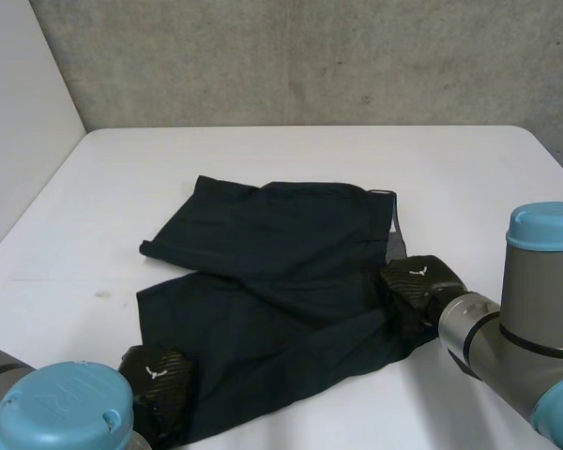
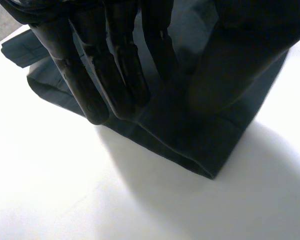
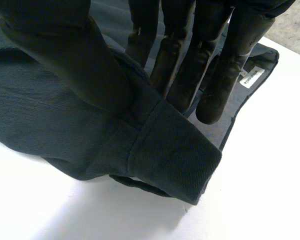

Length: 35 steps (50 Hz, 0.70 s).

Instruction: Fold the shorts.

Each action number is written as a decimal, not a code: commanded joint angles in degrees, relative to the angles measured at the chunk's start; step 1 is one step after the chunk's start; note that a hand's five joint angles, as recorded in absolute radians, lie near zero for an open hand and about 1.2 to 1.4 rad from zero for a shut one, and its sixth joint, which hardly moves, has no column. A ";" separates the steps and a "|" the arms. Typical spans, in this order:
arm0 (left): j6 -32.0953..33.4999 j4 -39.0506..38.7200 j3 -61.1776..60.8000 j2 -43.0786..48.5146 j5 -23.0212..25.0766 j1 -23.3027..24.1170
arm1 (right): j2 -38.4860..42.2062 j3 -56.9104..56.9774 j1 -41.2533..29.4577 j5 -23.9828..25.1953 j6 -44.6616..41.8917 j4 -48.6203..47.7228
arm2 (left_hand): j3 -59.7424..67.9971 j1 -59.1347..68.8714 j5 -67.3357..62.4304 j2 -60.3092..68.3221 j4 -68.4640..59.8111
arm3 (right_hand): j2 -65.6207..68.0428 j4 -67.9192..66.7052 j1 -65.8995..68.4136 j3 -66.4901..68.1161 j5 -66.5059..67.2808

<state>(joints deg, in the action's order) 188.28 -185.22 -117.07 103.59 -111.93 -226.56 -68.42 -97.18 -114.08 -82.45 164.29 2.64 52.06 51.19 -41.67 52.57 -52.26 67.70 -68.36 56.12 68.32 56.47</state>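
Grips shorts point(image 1: 281, 272) on bench point(image 1: 263, 150) at both ends: hem corner point(image 2: 205, 165) pinched in left hand point(image 1: 155, 380), waistband point(image 3: 175, 155) pinched in right hand point(image 1: 418, 291), presumably to lift that edge level for folding.

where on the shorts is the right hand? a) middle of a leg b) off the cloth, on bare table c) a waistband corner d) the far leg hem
c: in the right wrist view the right hand pinches the thick waistband corner of the shorts between thumb and fingers, close to the white label.
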 commanded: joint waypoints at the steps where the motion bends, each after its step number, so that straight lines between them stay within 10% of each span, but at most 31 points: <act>1: 0.60 0.21 -0.26 0.64 0.13 0.07 | -0.13 -0.38 -0.09 0.01 -2.56 1.13 | 27.94 28.81 -28.33 27.43 -27.74 | 12.30 -11.64 23.88 11.68 13.53; 19: 17.03 22.70 -1.14 -16.58 1.27 0.50 | -15.06 -10.40 4.39 0.00 -41.24 27.94 | 27.94 28.81 -28.33 27.43 -27.74 | 12.30 -11.64 23.88 11.68 13.53; 35: 25.82 6.03 25.56 2.47 5.32 -7.93 | -1.46 12.88 3.78 -0.52 -27.10 20.66 | 27.94 28.81 -28.33 27.43 -27.74 | 12.30 -11.64 23.88 11.68 13.53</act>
<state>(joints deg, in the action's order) 211.80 -168.92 -103.87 94.64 -106.73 -231.50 -79.24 -94.78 -109.13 -81.37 129.79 27.80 68.12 63.93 -57.90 68.60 -68.96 67.71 -68.36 56.12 68.32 56.63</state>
